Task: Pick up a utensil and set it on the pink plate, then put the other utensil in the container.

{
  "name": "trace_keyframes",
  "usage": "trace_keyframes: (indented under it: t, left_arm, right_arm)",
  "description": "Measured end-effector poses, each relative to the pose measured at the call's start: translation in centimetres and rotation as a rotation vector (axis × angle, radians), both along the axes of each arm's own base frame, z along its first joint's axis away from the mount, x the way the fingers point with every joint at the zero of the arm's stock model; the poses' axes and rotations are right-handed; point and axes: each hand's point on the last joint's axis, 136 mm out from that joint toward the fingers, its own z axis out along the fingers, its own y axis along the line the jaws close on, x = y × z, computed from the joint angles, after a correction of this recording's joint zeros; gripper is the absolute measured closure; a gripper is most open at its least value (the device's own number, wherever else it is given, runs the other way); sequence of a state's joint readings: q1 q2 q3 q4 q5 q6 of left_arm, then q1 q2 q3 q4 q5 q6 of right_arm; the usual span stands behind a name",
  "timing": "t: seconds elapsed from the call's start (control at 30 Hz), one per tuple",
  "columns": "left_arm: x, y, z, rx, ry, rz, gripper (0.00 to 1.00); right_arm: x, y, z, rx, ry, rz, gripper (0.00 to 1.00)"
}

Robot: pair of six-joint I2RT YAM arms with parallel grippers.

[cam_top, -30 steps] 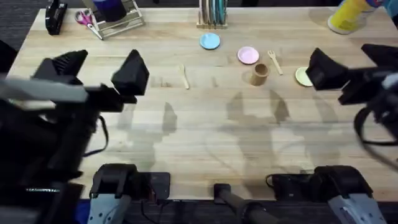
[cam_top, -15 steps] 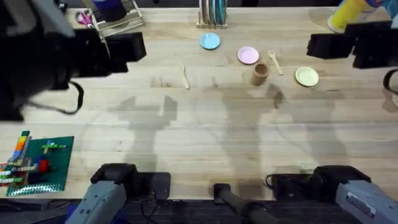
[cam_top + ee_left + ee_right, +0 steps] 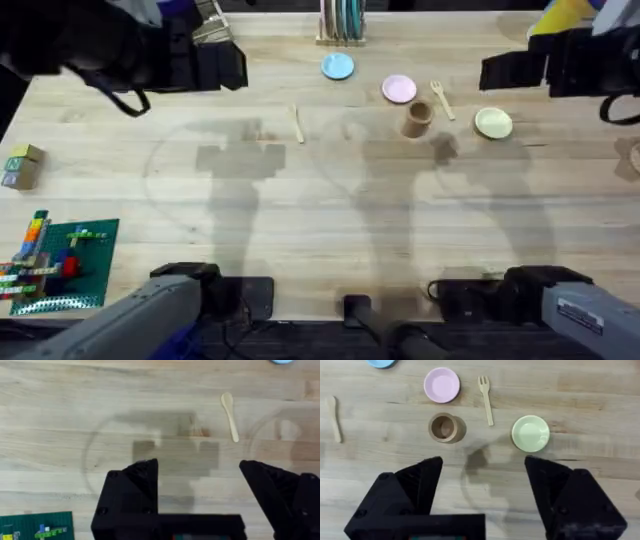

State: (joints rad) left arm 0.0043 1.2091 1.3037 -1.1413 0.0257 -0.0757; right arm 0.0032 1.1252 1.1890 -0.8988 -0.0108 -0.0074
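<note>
**Up high, both grippers spread and empty**

Above the tabletop (image 3: 330, 220), both arms hang raised and nothing is in their grasp. Left gripper (image 3: 200, 491): black fingers (image 3: 132, 492) spread wide, bare wood showing between them, touching nothing. Right gripper (image 3: 482, 491): fingers (image 3: 415, 487) just as wide apart, also empty, with the wood grain in the gap.

Down on the wood, the spoon (image 3: 296, 123) lies flat by itself, left of the other pieces and well apart from them. The pink plate (image 3: 399, 89) sits bare, and the fork (image 3: 441, 99) lies just beside it on the right. The container (image 3: 417, 119) stands upright just in front of the plate, with nothing visible inside from the right wrist view. A yellow-green plate (image 3: 493, 123) rests to the right of the fork, and a light-blue plate (image 3: 337, 66) sits off to the pink plate's left.
</note>
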Motion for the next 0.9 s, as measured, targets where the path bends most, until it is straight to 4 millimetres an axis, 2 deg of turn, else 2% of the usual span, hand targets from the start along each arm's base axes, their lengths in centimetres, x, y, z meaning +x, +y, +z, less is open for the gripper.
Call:
trace_keyframes:
  t: [0.13,0.43,0.7,0.9]
  left_arm:
    - [0.6,-0.4,-1.5,-0.021,0.054,-0.011,0.007]
    - [2.0,-3.0,-3.8,-0.114,0.127,-0.053,0.004]
    - [3.4,-7.4,-8.1,-0.149,0.256,0.030,0.004]
    - [5.3,-9.2,-11.4,-0.142,0.292,0.094,0.004]
  right_arm:
    - [-0.1,0.0,-0.1,0.000,0.006,0.000,0.004]
    - [-0.1,0.0,-0.1,0.000,0.006,0.000,0.004]
    - [-0.1,0.0,-0.1,0.000,0.006,0.000,0.004]
    - [-0.1,0.0,-0.1,0.000,0.007,0.000,0.003]
